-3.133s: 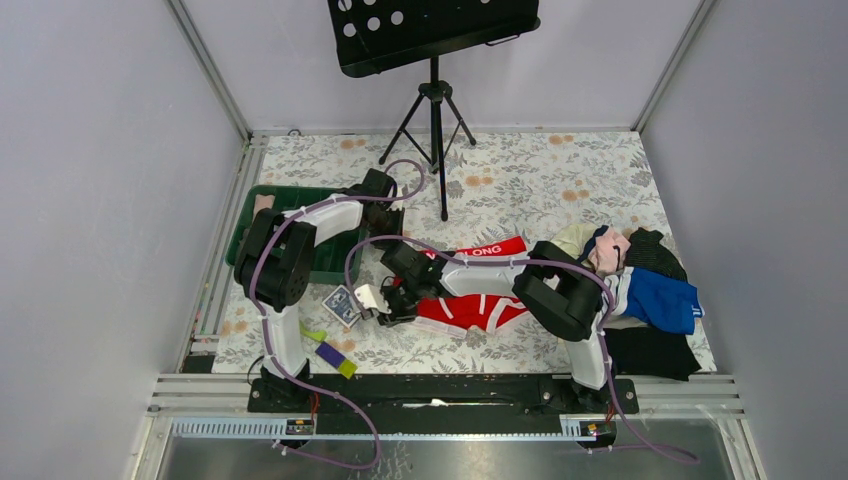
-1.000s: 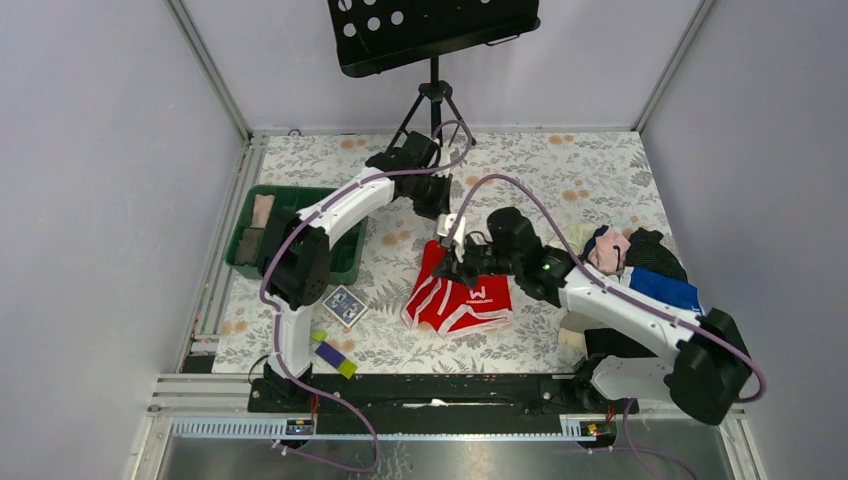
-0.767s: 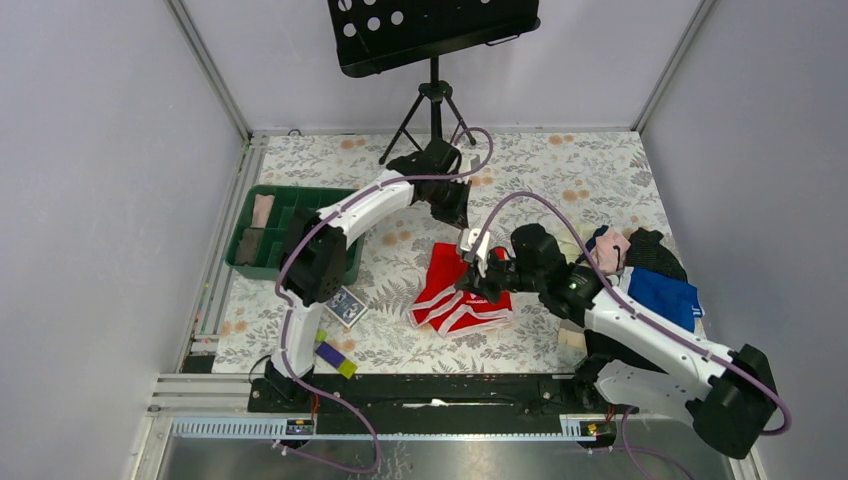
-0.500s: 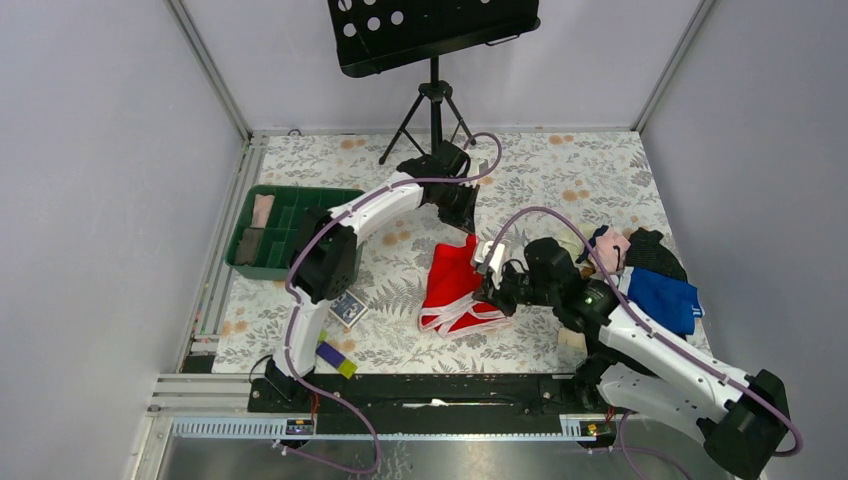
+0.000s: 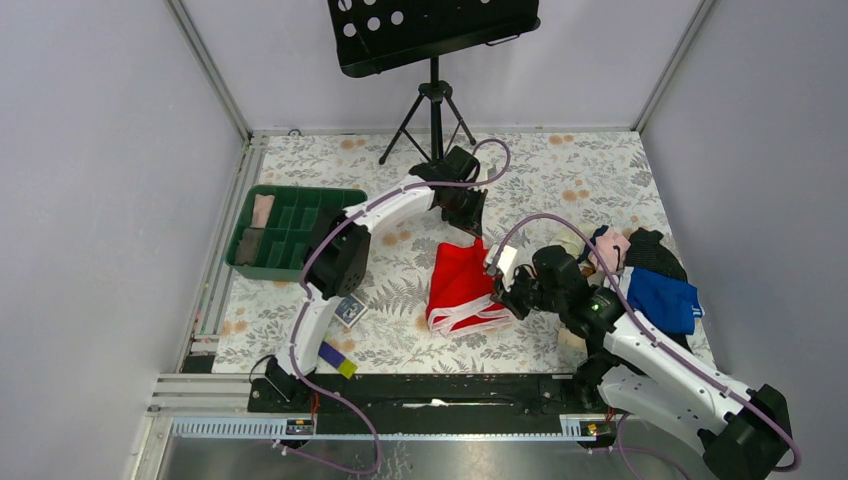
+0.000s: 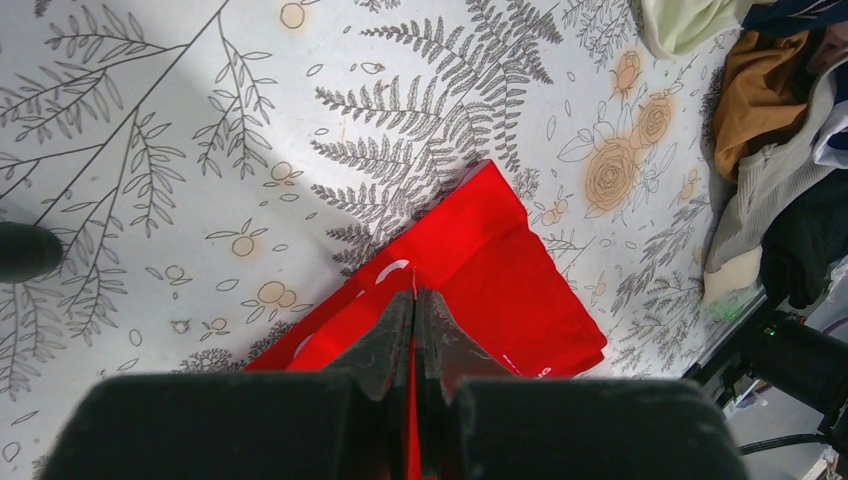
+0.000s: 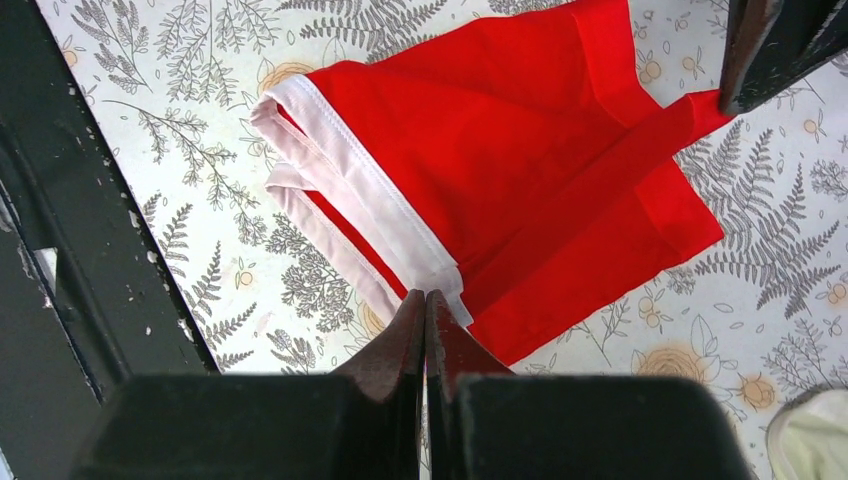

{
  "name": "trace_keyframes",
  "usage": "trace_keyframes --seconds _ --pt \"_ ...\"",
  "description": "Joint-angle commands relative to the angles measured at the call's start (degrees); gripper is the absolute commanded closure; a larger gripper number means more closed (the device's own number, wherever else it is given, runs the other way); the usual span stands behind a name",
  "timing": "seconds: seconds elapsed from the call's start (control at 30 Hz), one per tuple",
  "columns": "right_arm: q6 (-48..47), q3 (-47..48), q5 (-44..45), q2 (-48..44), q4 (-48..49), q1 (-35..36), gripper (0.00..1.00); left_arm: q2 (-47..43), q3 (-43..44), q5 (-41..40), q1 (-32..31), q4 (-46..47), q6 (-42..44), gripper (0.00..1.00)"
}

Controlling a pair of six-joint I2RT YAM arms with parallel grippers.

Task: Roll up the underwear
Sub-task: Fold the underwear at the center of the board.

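The red underwear (image 5: 460,283) lies folded on the floral table, its white-pink waistband at the near edge. My left gripper (image 5: 473,226) is shut on its far corner; in the left wrist view the jaws (image 6: 415,296) pinch red cloth (image 6: 505,285) between them. My right gripper (image 5: 506,290) is shut on the waistband's right end. In the right wrist view the tips (image 7: 425,296) close on the white trim and the underwear (image 7: 500,150) spreads ahead, with the left gripper's fingers (image 7: 770,45) at the top right.
A pile of clothes (image 5: 650,290) lies at the right edge and shows in the left wrist view (image 6: 775,150). A green tray (image 5: 290,225) stands at the left. A music stand's tripod (image 5: 435,120) stands at the back. A patterned card box (image 5: 345,308) and small blocks (image 5: 335,358) lie near left.
Both grippers have moved to the right. The cloth has turned and folded narrower, with the waistband now at the near side. The left arm has stretched further out.
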Motion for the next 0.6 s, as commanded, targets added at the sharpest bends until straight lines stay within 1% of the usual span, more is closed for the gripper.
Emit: trace_keyframes --seconds 0.0,0.27,0.37,0.4,0.43,0.47,0.5,0.57 --pt "0.28 -0.56 1.29 -2.13 -3.1 -0.68 1.0 1.3 3.6 -1.39 -0.63 3.69 -0.67 1.0" --pt "-3.21 -2.68 3.43 -4.15 -4.6 -0.74 1.0 3.21 4.83 -0.64 -1.68 5.27 -2.41 1.0" --pt "-4.55 -2.08 6.96 -4.1 -5.75 -0.78 1.0 4.44 6.07 0.51 -2.8 6.94 -4.45 1.0" --pt "-5.49 -1.72 7.52 -4.3 -7.0 -0.83 0.95 5.14 7.1 1.68 -3.3 7.49 -4.77 0.96" --pt "-6.92 -1.28 7.25 -4.74 -9.07 -0.84 0.83 6.03 8.24 2.77 -3.89 8.36 -5.07 0.86" --pt "-8.61 -0.57 6.88 -5.43 -11.5 -0.82 0.68 6.85 9.44 4.07 -4.42 8.92 -5.58 0.72" --pt "-9.53 0.15 7.9 -6.57 -13.25 -0.85 0.56 7.89 10.82 6.19 -4.78 10.58 -6.03 0.64" --pt "-7.67 2.01 14.64 -10.75 -14.19 -1.01 0.39 8.51 14.14 10.36 -4.95 13.42 -6.63 0.55"
